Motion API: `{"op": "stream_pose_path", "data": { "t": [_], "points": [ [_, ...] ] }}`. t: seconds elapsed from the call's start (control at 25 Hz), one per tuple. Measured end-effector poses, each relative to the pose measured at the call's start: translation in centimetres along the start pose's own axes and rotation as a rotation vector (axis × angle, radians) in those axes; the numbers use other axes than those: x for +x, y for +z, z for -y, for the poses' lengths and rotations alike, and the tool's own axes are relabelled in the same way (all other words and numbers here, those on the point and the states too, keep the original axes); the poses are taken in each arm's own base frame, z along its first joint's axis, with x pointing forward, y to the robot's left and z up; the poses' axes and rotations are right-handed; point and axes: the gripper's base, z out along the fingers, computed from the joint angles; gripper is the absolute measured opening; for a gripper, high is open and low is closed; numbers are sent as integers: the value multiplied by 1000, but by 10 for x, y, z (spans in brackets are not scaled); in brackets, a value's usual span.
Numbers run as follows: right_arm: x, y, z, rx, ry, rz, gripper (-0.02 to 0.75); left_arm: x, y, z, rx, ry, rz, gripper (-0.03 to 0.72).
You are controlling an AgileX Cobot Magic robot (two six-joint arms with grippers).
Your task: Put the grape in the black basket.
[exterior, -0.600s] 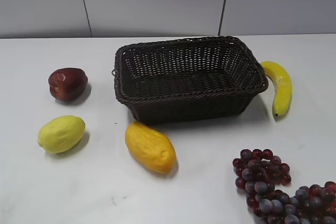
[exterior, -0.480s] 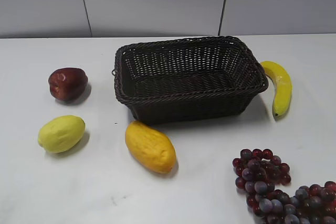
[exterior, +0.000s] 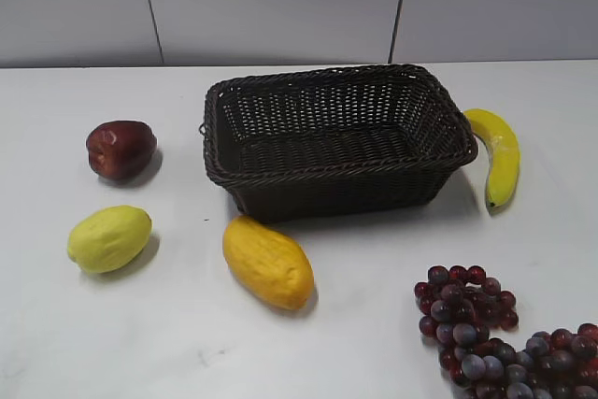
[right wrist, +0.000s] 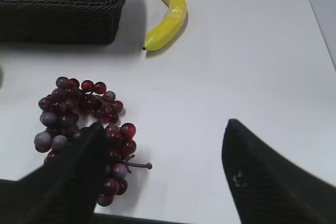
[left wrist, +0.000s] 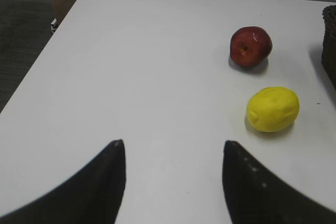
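Note:
The grape bunch (exterior: 495, 338) lies at the table's front right, cut by the frame edge. In the right wrist view the grape (right wrist: 84, 114) lies under and left of my open right gripper (right wrist: 164, 129); the left finger covers part of the bunch, and the stem points right. The black basket (exterior: 448, 151) stands empty at the table's middle back; its corner shows in the right wrist view (right wrist: 63, 19). My left gripper (left wrist: 173, 145) is open and empty above bare table. Neither gripper shows in the exterior view.
A banana (exterior: 500, 151) lies right of the basket, also in the right wrist view (right wrist: 168, 17). A dark red apple (exterior: 120, 149) and a yellow lemon (exterior: 108, 237) lie at the left. An orange-yellow mango (exterior: 267, 262) lies in front of the basket.

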Motion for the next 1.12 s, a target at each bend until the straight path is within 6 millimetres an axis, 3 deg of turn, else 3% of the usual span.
{"op": "stream_pose_path", "data": {
  "t": [0.24,0.44,0.6,0.76,1.12],
  "points": [
    [-8,5,6,57,-41,-61,523,0,0,0,0,0,0,552],
    [-46,14,9,71,-45,-239,553,0,0,0,0,0,0,552],
    [-77,38,6,21,-25,-415,554,0,0,0,0,0,0,552],
    [-95,67,-2,-59,11,-471,554,0,0,0,0,0,0,552],
    [-92,121,-48,-229,-157,-677,554,0,0,0,0,0,0,552]
  ]
}}
